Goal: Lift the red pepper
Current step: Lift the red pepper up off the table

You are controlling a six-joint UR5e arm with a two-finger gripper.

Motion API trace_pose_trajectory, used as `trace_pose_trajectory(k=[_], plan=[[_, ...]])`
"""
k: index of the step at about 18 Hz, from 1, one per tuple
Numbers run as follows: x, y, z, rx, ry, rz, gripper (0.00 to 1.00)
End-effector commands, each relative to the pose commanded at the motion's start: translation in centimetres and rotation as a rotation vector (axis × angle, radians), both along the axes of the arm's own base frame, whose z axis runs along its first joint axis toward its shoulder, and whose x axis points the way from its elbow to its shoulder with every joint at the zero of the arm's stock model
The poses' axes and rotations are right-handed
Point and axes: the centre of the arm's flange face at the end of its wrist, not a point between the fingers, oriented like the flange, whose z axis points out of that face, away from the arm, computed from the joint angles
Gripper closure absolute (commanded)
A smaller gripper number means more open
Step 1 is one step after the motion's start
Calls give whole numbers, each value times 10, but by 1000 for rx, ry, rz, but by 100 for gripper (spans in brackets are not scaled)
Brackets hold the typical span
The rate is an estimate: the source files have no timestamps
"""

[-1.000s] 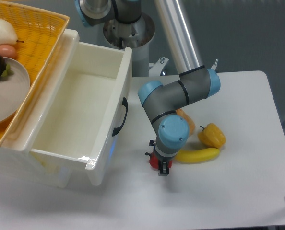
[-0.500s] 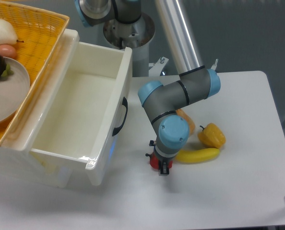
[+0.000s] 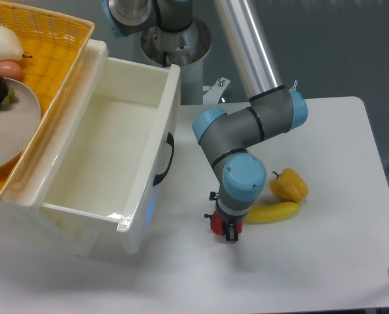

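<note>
Slightly off the table (image 3: 325, 261), just left of the banana (image 3: 271, 212), red pepper (image 3: 217, 224) is held, mostly hidden under end effector (image 3: 228, 230). Jaws have closed on it. Prob. light, glossy, slippery; grip across its round middle, not stem.

Table (image 3: 338, 261): white, rounded corners | Wall (image 3: 351, 46) behind table: dark grey | Lighting: even, soft
</note>
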Motion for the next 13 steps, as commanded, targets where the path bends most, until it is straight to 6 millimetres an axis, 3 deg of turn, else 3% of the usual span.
trace_pose_trajectory(k=[6,13], plan=[[0,-13,47,19,-37,107,33],[38,-32,132,6,-83,189,33]])
